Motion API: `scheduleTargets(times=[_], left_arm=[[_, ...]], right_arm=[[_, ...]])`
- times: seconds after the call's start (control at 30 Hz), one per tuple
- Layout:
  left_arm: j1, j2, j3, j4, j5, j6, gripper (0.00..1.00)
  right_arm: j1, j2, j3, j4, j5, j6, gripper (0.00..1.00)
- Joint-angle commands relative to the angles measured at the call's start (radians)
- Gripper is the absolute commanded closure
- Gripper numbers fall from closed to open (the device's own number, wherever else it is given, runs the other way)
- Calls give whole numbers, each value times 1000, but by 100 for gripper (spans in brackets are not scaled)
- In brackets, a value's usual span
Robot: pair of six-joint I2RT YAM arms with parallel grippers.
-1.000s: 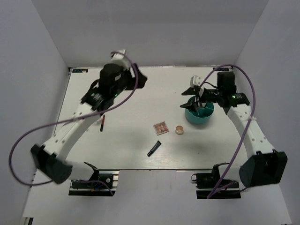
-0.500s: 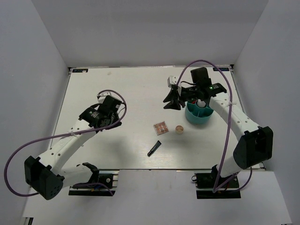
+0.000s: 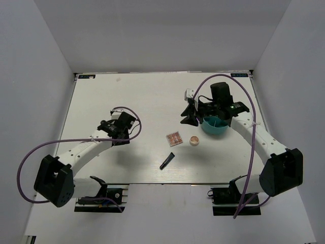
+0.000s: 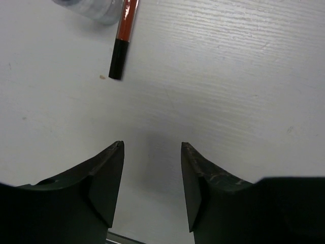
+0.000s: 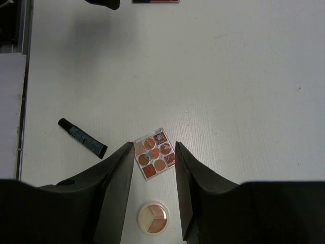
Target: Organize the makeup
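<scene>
My right gripper (image 3: 190,118) is open and empty, raised left of the teal cup (image 3: 217,128). In the right wrist view its gripper (image 5: 154,146) frames the square pinkish-brown palette (image 5: 155,155) far below; the round beige compact (image 5: 152,217) and short black tube (image 5: 82,138) lie nearby. From above, the palette (image 3: 174,138), compact (image 3: 194,141) and tube (image 3: 166,160) lie mid-table. My left gripper (image 4: 152,145) is open and empty, low over bare table. The red-black pencil (image 4: 124,38) lies just beyond it, next to a pale bluish bottle (image 4: 94,10) cut off by the frame edge.
The left arm (image 3: 86,147) stretches over the left half of the table and hides the pencil in the top view. The right arm covers part of the cup's inside. White walls enclose the table (image 3: 152,96) on three sides.
My right gripper left the cup and moved left, now just beyond the palette. My left arm drew back from the far table and dropped low near the pencil.
</scene>
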Motion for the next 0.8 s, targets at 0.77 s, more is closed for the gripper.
scheduleTargets(times=[0.77], left_arm=[[154, 289, 97, 206, -36, 451, 39]], right_arm=[[-5, -10, -19, 72, 37, 37, 55]])
